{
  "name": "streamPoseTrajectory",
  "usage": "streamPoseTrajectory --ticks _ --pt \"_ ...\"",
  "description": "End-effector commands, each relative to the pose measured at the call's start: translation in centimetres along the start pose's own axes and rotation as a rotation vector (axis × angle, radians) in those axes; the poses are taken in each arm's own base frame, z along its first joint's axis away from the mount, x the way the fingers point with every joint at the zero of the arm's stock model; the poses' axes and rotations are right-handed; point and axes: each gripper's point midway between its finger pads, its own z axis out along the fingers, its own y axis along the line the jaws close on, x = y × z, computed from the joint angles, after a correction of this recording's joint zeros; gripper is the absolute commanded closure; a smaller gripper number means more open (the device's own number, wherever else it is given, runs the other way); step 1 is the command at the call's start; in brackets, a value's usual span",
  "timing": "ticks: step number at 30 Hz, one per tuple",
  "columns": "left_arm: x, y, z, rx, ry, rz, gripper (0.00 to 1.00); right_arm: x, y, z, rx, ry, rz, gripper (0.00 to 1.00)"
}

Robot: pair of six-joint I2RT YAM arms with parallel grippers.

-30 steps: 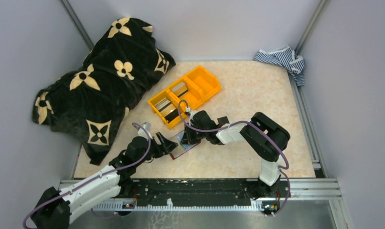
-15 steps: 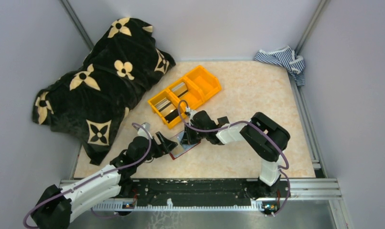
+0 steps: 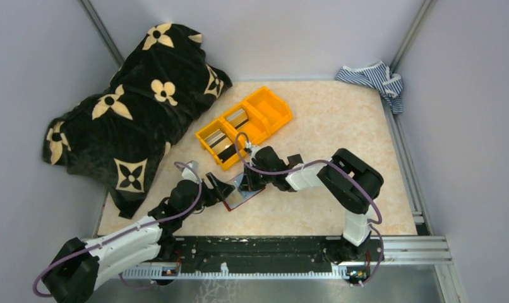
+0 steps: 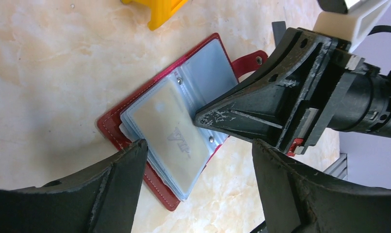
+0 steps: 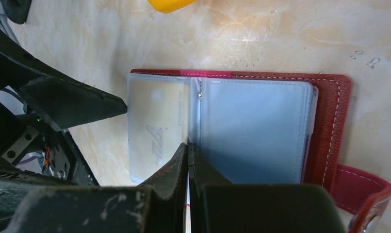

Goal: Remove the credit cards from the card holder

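Nearest the arm bases, the left gripper (image 3: 218, 189) hovers low over the table (image 3: 315, 208) with its 2 fingers (image 4: 111, 194) spread wide and nothing between them. In the left wrist view 1 fingertip sits just beside the near corner of the card holder (image 4: 111, 127).

The card holder (image 3: 242, 197) lies open and flat near the front middle of the table, its dark red cover underneath, its clear pale blue pockets facing up and its closing tab (image 5: 361, 191) sticking out to one side. A beige card (image 5: 154, 121) sits in the uppermost pocket on the half nearer the left gripper.

The right gripper (image 3: 247, 184) reaches in from the other side with its fingers pressed together. Its tip (image 5: 188, 148) rests at the fold between the 2 pocket pages and holds nothing.

Just beyond is the orange bin (image 3: 274, 104) with 3 compartments. Its 2 nearer ones hold flat silver-grey and dark pieces (image 3: 221, 144), probably cards, though they are too small to be sure.

Further back, a black blanket (image 3: 132, 107) with beige flowers lies heaped at the left. A striped cloth (image 3: 372, 77) lies in the far right corner.
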Motion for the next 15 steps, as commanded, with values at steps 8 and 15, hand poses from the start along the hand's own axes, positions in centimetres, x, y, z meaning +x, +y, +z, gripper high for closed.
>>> streamPoseTrajectory --ticks 8,15 --pt "-0.72 -0.77 0.27 0.033 -0.034 0.020 0.16 3.08 -3.61 0.12 0.120 0.076 0.012 1.00" --pt "-0.57 -1.00 0.41 0.044 -0.026 0.020 0.16 3.05 -3.66 0.17 0.121 0.076 0.011 1.00"
